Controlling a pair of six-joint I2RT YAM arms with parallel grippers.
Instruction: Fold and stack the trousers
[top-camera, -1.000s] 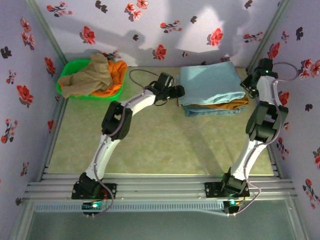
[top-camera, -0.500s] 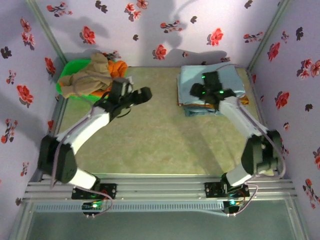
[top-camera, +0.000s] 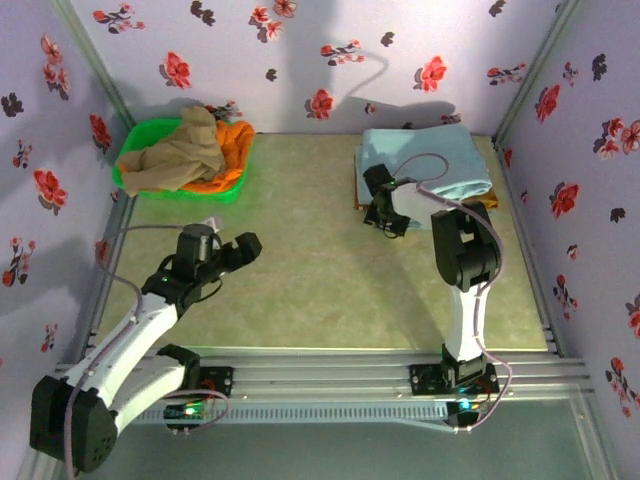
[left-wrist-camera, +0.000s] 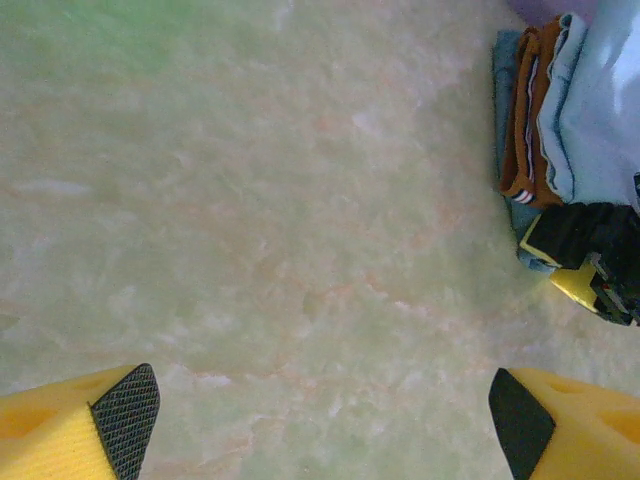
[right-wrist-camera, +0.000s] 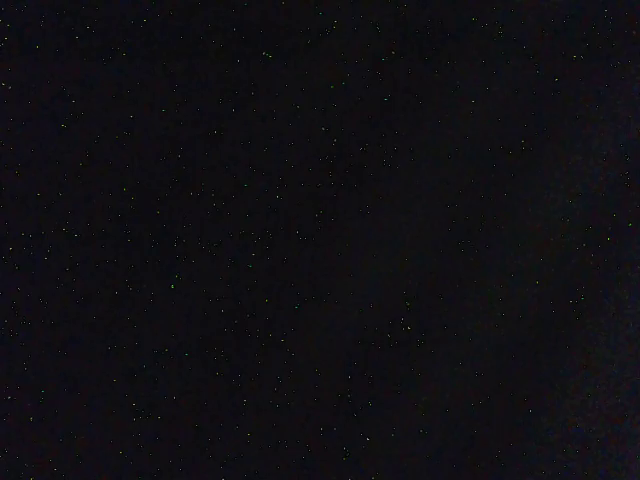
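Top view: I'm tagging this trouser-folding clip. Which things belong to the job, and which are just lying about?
Job: pale blue trousers, folded, far right.
Lying about: green basket; beige garment and orange garment in it; brown garment under the trousers.

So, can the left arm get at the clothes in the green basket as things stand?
Probably yes. The left gripper is open and holds nothing, and bare table lies between it and the green basket, where the beige garment sits heaped on top, uncovered.
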